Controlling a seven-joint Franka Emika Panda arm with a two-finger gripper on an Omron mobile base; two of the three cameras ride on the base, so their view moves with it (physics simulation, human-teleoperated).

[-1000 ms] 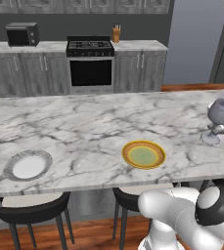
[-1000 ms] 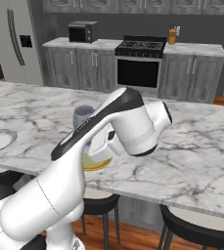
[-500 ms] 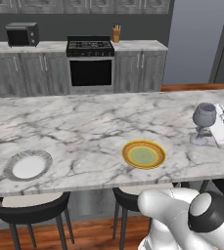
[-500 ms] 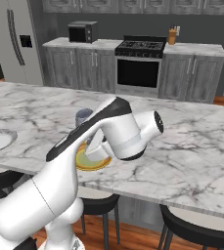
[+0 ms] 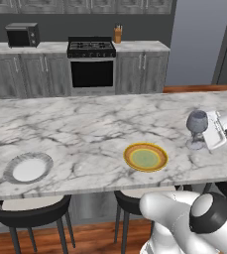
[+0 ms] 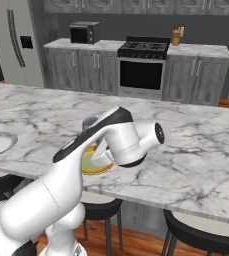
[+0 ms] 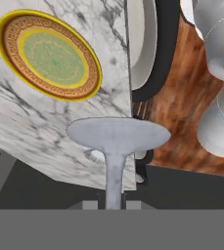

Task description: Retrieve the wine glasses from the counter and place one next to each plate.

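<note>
Glass [image 5: 197,123] nearer yellow plate [image 5: 145,157] (island)

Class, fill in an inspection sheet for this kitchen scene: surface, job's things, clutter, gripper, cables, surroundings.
Surface: marble island, white with grey veins.
Job's things: yellow plate near the front edge; white plate to the left; one wine glass upright, right of the yellow plate, its foot high above the marble.
Clutter: nothing seen.
Gripper: gripper shut on the wine glass; the hand view shows the stem between the fingertips.
Cables: nothing seen.
Surroundings: black stools in front; behind, back counter with microwave, stove and fridge.
</note>
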